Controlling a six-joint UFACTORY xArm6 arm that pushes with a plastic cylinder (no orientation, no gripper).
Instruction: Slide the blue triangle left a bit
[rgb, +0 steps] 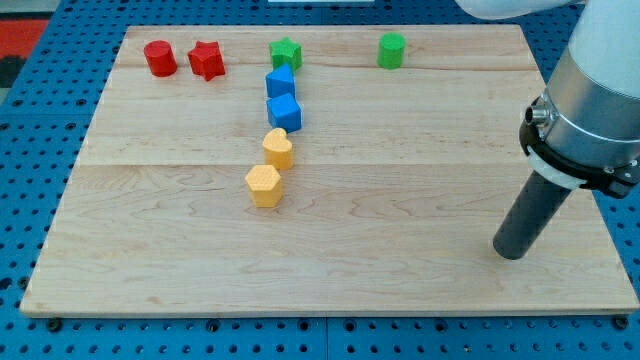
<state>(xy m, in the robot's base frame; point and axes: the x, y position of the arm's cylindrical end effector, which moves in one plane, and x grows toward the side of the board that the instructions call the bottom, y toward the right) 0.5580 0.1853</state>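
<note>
Pointing straight down, my tip (510, 253) on board's (400, 250) lower right, well apart from blue triangle (280, 81), no gripper visible.

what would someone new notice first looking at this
First the thick dark rod at the view's right, my tip resting on the wooden board, far from every block. Then the chain left of centre: green star, two blue blocks, two yellow blocks.
</note>
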